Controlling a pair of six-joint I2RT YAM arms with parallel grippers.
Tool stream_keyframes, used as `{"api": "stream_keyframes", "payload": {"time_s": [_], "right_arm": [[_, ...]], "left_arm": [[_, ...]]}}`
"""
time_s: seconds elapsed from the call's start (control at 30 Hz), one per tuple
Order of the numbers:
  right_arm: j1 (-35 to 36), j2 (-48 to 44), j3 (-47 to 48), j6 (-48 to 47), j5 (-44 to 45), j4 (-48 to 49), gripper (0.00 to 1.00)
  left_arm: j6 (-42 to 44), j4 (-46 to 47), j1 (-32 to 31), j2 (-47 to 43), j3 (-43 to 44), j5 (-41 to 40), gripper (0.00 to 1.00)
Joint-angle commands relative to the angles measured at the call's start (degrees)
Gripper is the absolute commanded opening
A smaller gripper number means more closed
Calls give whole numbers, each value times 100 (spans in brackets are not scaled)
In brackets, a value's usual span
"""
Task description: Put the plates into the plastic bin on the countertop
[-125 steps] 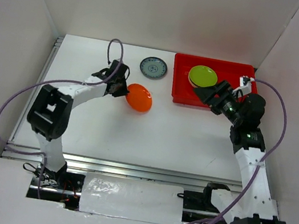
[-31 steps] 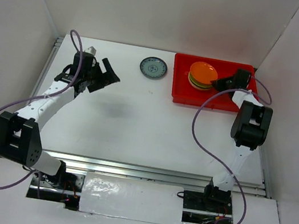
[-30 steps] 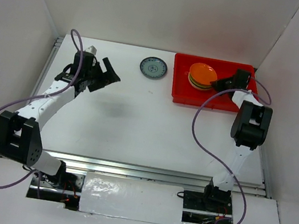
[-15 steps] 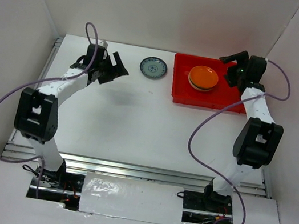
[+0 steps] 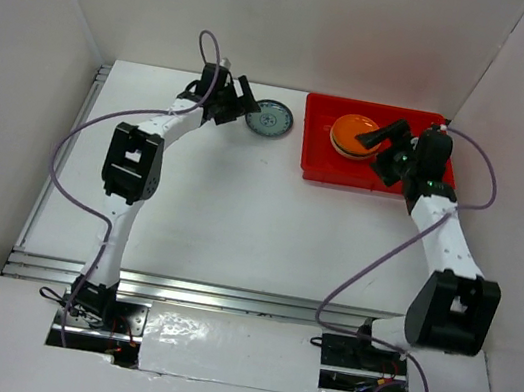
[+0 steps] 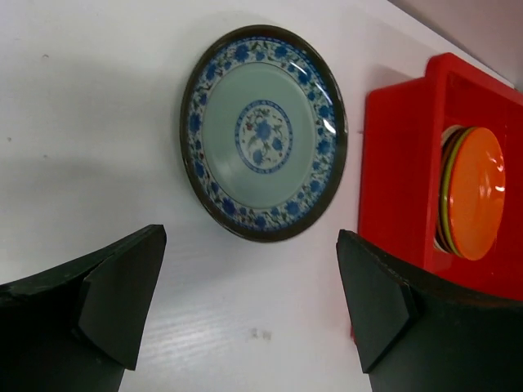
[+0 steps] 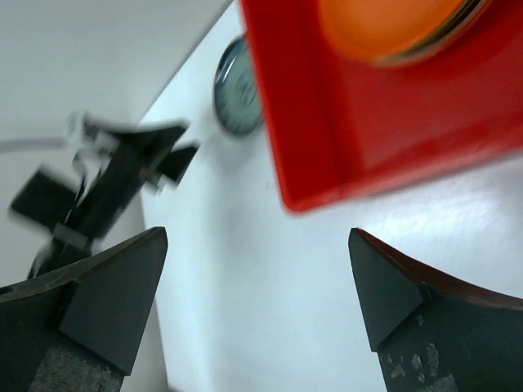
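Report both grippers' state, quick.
Left gripper: open, holding nothing, aimed at the blue-patterned plate.
Right gripper: open, holding nothing, by the red bin.

No writing, label, brand, number or sign can be read in any view. The plate (image 6: 263, 133) beside the bin (image 6: 392, 163) carries only a blue flower pattern, with no lettering.

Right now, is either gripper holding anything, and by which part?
Nothing is held: the left gripper is open, short of the blue-patterned plate; the right gripper is open, empty.
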Motion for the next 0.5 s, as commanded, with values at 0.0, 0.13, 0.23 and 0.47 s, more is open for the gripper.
{"api": "stream_keyframes", "payload": {"time_s": [0.0,0.13,0.23,0.47], "right_arm": [[175,-1024,-574,-170,-841,483,100],[263,-1730,-839,-205,-966,327,100],[307,-2187,-857,-196,-1062,212,100],[298,-2987,-1199,15,-1177,212,100]], "left_arm": [[-86,346,3,329,332,-208,99],[-86,223,-6,716,569,-420,99],[-95,355,-15,962,675,-324,97],[-69,408,-15,1428,983,-271,76]]}}
